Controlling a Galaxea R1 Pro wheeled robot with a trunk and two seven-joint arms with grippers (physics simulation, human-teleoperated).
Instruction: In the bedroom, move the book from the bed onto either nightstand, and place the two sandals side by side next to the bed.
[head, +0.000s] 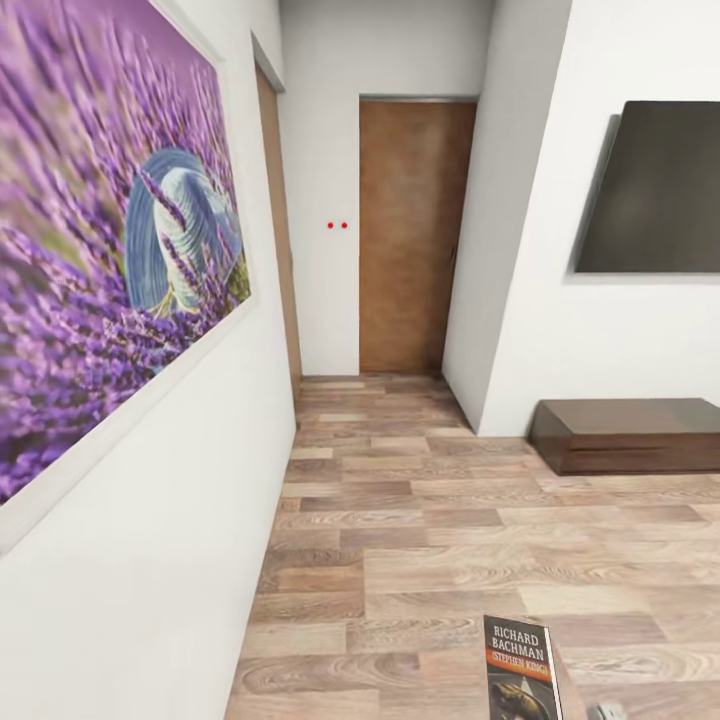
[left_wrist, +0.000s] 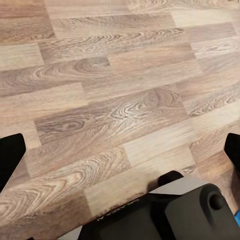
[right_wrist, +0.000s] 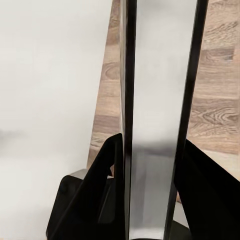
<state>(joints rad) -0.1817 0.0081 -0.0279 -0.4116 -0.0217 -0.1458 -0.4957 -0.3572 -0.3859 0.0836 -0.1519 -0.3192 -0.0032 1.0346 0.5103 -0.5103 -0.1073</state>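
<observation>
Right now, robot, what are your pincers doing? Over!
Right pincer shut on the book, upright. Left pincer open, nothing in it. Wall picture close on left, wood floor ahead.

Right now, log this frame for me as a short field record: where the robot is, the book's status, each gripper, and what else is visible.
location: hallway-like stretch, wood-plank floor
book: book upright at the head view's bottom edge, clamped edge-on between right gripper fingers
left gripper: left gripper open, nothing between the fingers, over bare floor
wall left: lavender picture
ahead: closed wooden door
right: dark wall panel above low dark-brown cabinet
</observation>
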